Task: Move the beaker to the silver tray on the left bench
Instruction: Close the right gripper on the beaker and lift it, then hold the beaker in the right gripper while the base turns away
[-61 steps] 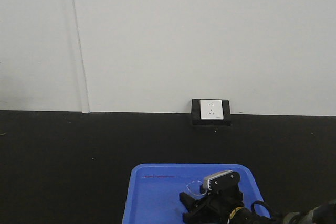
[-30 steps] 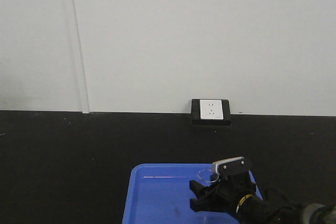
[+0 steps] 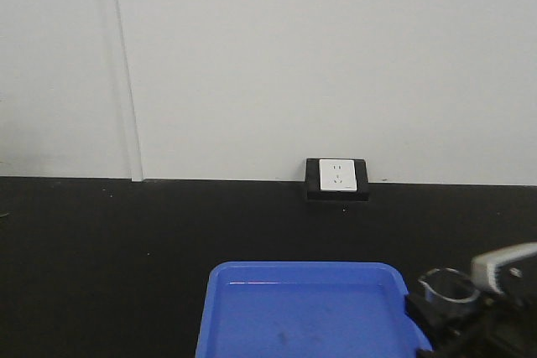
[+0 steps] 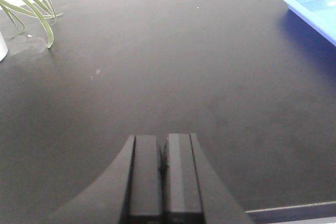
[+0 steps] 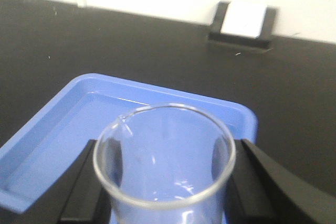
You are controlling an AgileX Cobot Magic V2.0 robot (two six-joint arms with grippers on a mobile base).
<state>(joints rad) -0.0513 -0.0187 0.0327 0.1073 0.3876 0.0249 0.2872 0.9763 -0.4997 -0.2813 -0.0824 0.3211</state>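
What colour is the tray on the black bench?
The tray is blue; the exterior front-facing view shows it best.

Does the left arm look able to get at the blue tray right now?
Probably yes: only open bench lies between the left pincer and a corner of the blue tray. The pincer is shut, so it must open first to grip.

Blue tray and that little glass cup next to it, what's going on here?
The right gripper is shut on a small clear beaker, which looks empty, and holds it upright just past the right edge of the blue tray. The left gripper is shut on nothing, above the bare black bench. No silver tray is in view, so the delivery is not yet done.
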